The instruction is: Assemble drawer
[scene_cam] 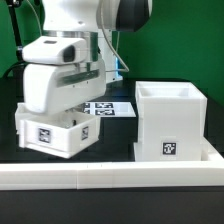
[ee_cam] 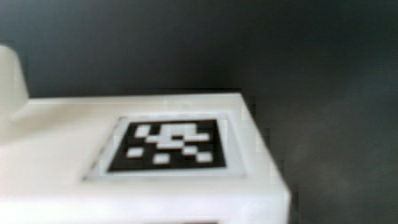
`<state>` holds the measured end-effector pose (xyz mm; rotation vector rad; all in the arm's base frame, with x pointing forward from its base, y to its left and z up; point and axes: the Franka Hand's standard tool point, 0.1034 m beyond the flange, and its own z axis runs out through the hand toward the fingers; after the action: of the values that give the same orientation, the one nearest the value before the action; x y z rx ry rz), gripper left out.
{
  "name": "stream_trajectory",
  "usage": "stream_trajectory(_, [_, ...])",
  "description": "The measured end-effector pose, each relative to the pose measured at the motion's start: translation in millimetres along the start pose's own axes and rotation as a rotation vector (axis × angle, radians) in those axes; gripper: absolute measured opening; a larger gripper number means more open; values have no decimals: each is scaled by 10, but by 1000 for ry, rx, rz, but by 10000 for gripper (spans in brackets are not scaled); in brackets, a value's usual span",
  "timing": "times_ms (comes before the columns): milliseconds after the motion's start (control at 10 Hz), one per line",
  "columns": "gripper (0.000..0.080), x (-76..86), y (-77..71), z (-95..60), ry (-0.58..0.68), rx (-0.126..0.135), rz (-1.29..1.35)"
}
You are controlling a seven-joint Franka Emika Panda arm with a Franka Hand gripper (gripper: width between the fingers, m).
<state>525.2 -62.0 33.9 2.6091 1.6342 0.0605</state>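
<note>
The tray [scene_cam: 55, 135] is seen against the counter [scene_cam: 115, 137] at the exterior view's left, just behind the rail [scene_cam: 110, 172], with a square tag [scene_cam: 45, 133] on its near face. The wrist view shows a white, tagged surface close up, with dark counter beside it. The arm [scene_cam: 60, 75] hangs right over the tray. Its fingers are hidden behind its white body, so I cannot tell whether they are released or grasping. The box shell [scene_cam: 170, 120] stands upright at the exterior view's right, apart from the tray, its top open. The marker board [scene_cam: 108, 108] lies flat between them, farther back.
</note>
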Motion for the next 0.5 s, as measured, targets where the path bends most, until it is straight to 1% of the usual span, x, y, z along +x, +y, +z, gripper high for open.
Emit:
stream_trajectory(100, [42, 54, -42, 7, -16, 12, -92])
stream_trajectory(200, [42, 108, -71, 10, -28, 12, -196])
stream_trajectory(300, [42, 133, -100, 19, -30, 15, -232])
stream_trajectory(400, [42, 113, -94, 21, -33, 15, -289])
stream_trajectory(500, [42, 109, -93, 22, -33, 15, -268])
